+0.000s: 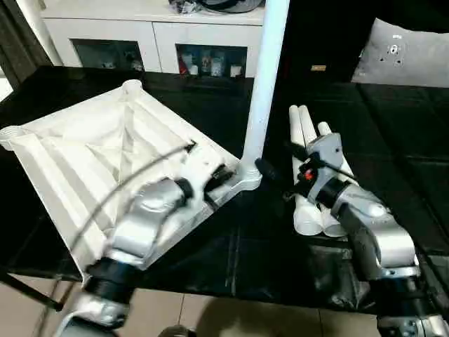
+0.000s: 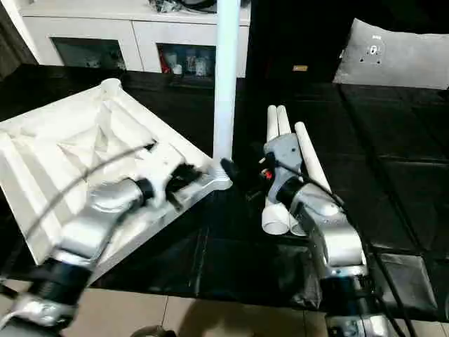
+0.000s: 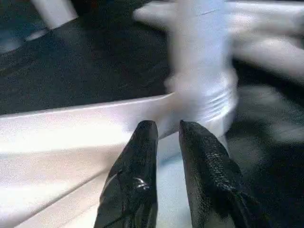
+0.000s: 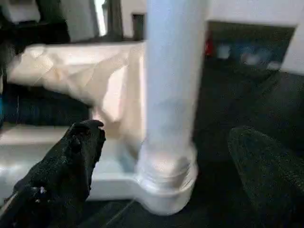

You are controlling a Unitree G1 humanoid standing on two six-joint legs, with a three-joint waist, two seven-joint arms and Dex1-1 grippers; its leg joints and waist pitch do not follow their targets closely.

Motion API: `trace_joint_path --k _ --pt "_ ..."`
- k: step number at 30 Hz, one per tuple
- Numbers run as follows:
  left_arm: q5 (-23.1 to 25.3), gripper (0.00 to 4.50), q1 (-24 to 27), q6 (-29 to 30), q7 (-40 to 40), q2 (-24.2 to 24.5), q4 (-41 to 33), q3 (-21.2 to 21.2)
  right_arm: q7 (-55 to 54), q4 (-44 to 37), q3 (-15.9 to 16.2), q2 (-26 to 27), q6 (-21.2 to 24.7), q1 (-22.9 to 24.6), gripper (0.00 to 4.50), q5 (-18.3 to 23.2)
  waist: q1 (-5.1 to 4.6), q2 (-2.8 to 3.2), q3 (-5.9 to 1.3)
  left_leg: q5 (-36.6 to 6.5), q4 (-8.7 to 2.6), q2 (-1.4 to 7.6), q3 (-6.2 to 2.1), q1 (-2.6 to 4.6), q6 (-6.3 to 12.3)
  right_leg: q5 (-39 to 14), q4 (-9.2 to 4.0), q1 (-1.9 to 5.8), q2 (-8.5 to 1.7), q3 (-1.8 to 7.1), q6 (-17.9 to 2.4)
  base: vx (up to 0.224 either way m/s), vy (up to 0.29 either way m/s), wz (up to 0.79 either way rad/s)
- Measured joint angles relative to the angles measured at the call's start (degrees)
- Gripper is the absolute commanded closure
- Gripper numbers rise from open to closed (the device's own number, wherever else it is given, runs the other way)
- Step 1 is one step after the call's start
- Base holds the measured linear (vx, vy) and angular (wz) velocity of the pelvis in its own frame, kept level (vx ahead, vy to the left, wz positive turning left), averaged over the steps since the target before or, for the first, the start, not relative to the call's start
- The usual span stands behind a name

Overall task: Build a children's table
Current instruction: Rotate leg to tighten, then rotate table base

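Two silver forearms reach in from the near edge over a black bench [image 1: 393, 140]. The left hand [image 1: 223, 177] lies on the upturned table top [image 1: 84, 151], close to its right corner socket; in the left wrist view its two black fingers [image 3: 137, 180] stand a narrow gap apart with nothing between them, their tips just short of the socket's rim. The right hand [image 1: 275, 177] hangs just beside that same socket on the other side, its fingers [image 4: 71, 166] spread wide, one on each side of the leg's foot without touching it.

One white leg [image 1: 265, 77] stands upright in that right corner socket, rising out of the top edge of the head views. The table top lies with its ribbed underside up, turned at an angle on the bench, with two further corner sockets in sight, one at its far corner [image 1: 131, 86] and one at its left corner [image 1: 8, 132], both without legs.

Three more legs [image 2: 280, 161] lie side by side on the bench to the right of the standing one, partly under the right forearm, their open ends toward the near edge.

Beyond the bench stands a white cabinet [image 1: 161, 35] with glass doors, and a grey cushion [image 1: 407, 53] rests at the far right.
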Motion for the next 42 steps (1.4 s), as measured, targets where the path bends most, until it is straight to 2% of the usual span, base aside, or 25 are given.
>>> trace_joint_path --k 2,3,6,7,9,12,15,17,22,26,28,33,37,39,42 --pt "0.6 3.57 1.2 2.0 0.2 3.1 -1.8 3.2 0.2 -0.2 1.7 0.1 0.6 1.1 0.0 -0.1 -0.1 -0.01 0.0 0.0 0.01 0.02 0.0 -0.09 0.01 0.0 -0.01 -0.05 0.0 -0.06 0.0 0.0 0.0 0.0" --pt "1.1 3.84 2.1 2.9 0.2 4.7 -2.7 4.7 0.4 -0.4 2.5 0.2 1.1 1.7 0.0 -0.2 -0.02 -0.02 0.01 0.0 0.05 0.02 -0.01 -0.15 0.02 0.0 -0.03 -0.05 -0.01 -0.06 0.0 0.0 0.0 0.0" --pt "2.2 3.92 4.7 5.2 0.2 8.3 -5.0 6.8 0.8 -1.3 5.3 0.9 2.4 1.8 0.0 -1.5 -0.03 -0.11 0.0 0.0 0.15 0.02 -0.03 -0.33 0.05 0.0 -0.04 -0.13 -0.01 -0.08 0.0 0.0 0.0 0.0" --pt "3.4 3.96 6.5 6.6 0.1 11.9 -5.4 8.1 1.2 -1.7 7.8 1.4 2.8 1.9 0.0 -2.4 -0.19 -0.28 0.01 0.0 0.16 0.02 -0.07 -0.34 0.05 0.0 -0.03 -0.14 -0.01 -0.1 0.0 0.0 0.0 0.0" --pt "5.9 4.22 8.5 7.9 0.1 16.5 -5.5 10.1 1.1 -1.6 10.4 1.8 4.0 2.0 0.0 -3.8 -0.21 -0.45 0.04 0.0 0.16 0.02 -0.14 -0.38 -0.05 0.0 -0.04 -0.13 -0.01 -0.18 0.0 0.0 0.0 0.0" --pt "8.1 4.42 10.7 10.2 -0.6 21.7 -6.4 10.7 -0.1 -0.4 12.8 2.3 6.2 1.3 0.0 -5.8 0.34 -0.66 -0.05 -0.1 0.19 0.0 -0.15 -0.36 -0.18 0.0 -0.07 -0.05 -0.04 -0.18 -0.1 0.0 0.0 0.0" --pt "8.3 4.46 12.1 12.5 -1.2 23.2 -7.4 10.6 -1.0 0.6 13.8 2.3 7.5 1.0 0.0 -6.8 1.12 -0.72 -0.07 -0.1 0.24 -0.05 -0.15 -0.36 -0.18 0.1 -0.08 0.04 -0.11 -0.18 0.0 0.0 0.0 0.0" --pt "8.9 4.46 13.1 12.7 -1.5 24.5 -8.0 9.8 -1.5 0.7 14.5 2.7 8.1 0.9 0.0 -7.2 1.09 -0.79 -0.09 -0.1 0.25 -0.04 -0.16 -0.34 -0.22 0.1 -0.07 0.03 -0.1 -0.18 -0.1 0.0 0.0 0.0" --pt "12.1 4.46 15.8 14.8 -2.0 28.1 -8.1 6.4 -3.2 5.3 15.4 4.5 10.2 -1.1 0.0 -9.1 0.49 -0.78 -0.08 0.0 0.24 -0.01 -0.21 -0.25 -0.33 0.3 -0.04 0.0 -0.06 -0.18 -0.1 0.0 0.0 0.0" --pt "12.9 4.46 16.3 16.2 -2.4 28.7 -8.1 5.3 -4.2 7.6 16.3 5.3 10.1 -1.3 0.0 -10.0 0.53 -0.76 -0.07 0.0 0.24 -0.01 -0.22 -0.25 -0.35 0.4 -0.04 0.0 -0.05 -0.18 -0.1 0.0 0.0 0.0" --pt "13.4 4.46 16.8 17.0 -3.3 30.7 -8.1 4.0 -4.6 9.0 16.3 6.3 9.9 -2.3 0.0 -10.0 0.53 -0.76 -0.07 0.0 0.24 -0.01 -0.23 -0.24 -0.36 0.4 -0.02 0.01 -0.04 -0.18 -0.1 0.0 0.0 0.0" --pt "13.1 4.46 17.9 17.2 -5.7 31.1 -8.2 2.5 -5.5 12.2 15.8 8.5 8.4 -3.4 0.0 -10.0 0.53 -0.72 -0.07 0.0 0.24 -0.01 -0.23 -0.24 -0.36 0.4 -0.03 0.01 -0.04 -0.18 -0.1 0.0 0.0 0.0" --pt "9.8 4.46 18.3 17.1 -9.3 30.3 -8.9 2.1 -6.6 16.0 14.7 10.1 7.3 -5.5 0.0 -9.9 0.48 -0.71 -0.06 0.1 0.24 -0.01 -0.23 -0.21 -0.43 0.4 -0.01 0.01 -0.04 -0.18 -0.2 0.0 0.0 0.0" --pt "8.4 4.46 18.4 14.8 -11.0 30.4 -9.6 1.2 -7.3 17.8 14.3 10.7 6.4 -6.4 0.0 -9.9 0.53 -0.69 -0.05 0.1 0.24 -0.01 -0.24 -0.15 -0.45 0.4 0.02 0.04 -0.04 -0.18 -0.2 0.0 0.0 0.0" --pt "6.6 4.46 19.0 7.6 -15.7 31.8 -9.6 -0.2 -7.7 20.6 13.1 11.6 5.2 -7.4 0.0 -9.9 0.62 -0.6 -0.05 0.1 0.24 -0.01 -0.25 -0.01 -0.46 0.4 0.07 0.15 -0.04 -0.18 -0.2 0.0 0.0 0.0"
